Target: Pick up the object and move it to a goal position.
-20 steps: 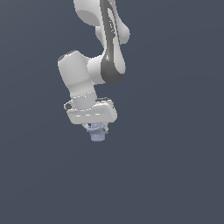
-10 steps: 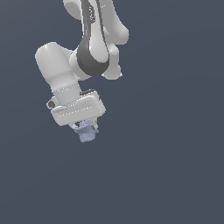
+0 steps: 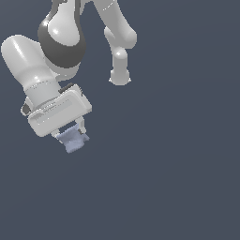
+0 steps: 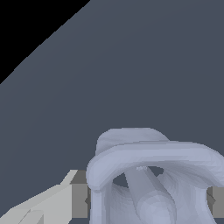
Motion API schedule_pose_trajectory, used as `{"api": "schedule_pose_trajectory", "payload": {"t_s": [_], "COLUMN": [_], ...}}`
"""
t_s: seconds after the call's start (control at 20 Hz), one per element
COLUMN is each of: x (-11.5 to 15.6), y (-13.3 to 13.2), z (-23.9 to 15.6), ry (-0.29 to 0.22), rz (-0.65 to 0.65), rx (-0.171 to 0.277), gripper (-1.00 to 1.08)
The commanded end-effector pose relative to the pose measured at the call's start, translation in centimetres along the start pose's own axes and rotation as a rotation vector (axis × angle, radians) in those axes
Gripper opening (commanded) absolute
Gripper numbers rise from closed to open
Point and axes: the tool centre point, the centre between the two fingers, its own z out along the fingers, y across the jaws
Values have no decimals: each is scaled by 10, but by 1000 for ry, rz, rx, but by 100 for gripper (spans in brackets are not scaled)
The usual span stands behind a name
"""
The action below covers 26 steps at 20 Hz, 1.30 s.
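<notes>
Glossy white arm [image 3: 28,61], matt smooth lavender object [image 3: 72,139], grey fingers [image 4: 80,201]

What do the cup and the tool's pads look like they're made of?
The cup looks like matte moulded plastic: even pale lavender-blue, soft shading, no sharp glints, rounded thick rim. It is a simulator render, so that is only a guess. The tool has a glossy white shell like painted plastic or metal. Its pads are flat dull grey, rubber-like, pressed against the cup's sides.
</notes>
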Motion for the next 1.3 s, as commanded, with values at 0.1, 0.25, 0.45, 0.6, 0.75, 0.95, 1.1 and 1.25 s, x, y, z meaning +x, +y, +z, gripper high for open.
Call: {"api": "schedule_pose_trajectory", "payload": {"t_s": [0.1,0.25,0.45,0.6,0.75,0.95,1.1,1.25], "x": [26,42,61,73,81,89,93,95], "y": [9,16,23,28,31,34,35,36], "z": [-22,-36,-52,-61,-67,-73,-75,-77], "ry": [40,63,89,104,115,125,129,131], "rz": [-54,-87,-125,-147,-164,-179,-186,-189], "rx": [73,119,174,206,230,253,264,270], "gripper": [-100,-100,-100,-100,-100,-100,-100,-100]}}
